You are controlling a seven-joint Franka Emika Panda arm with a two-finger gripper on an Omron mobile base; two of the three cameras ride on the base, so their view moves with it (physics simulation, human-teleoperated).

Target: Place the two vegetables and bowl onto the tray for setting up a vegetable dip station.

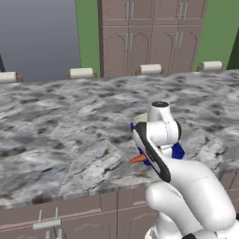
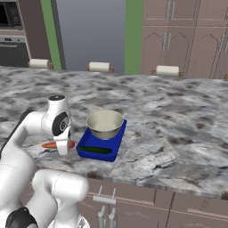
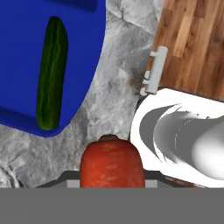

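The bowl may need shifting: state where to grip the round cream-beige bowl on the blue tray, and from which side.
Probably pinch the round cream-beige bowl by its rim from straight above, one finger inside, one outside: it stands upright, mouth open. Take the far rim; the dark green elongated vegetable lies close before it on the blue tray.

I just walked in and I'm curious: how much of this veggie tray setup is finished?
Mostly done. The bowl and green vegetable already sit on the blue tray. The gripper holds the carrot beside the tray, above the counter. Only placing it remains.
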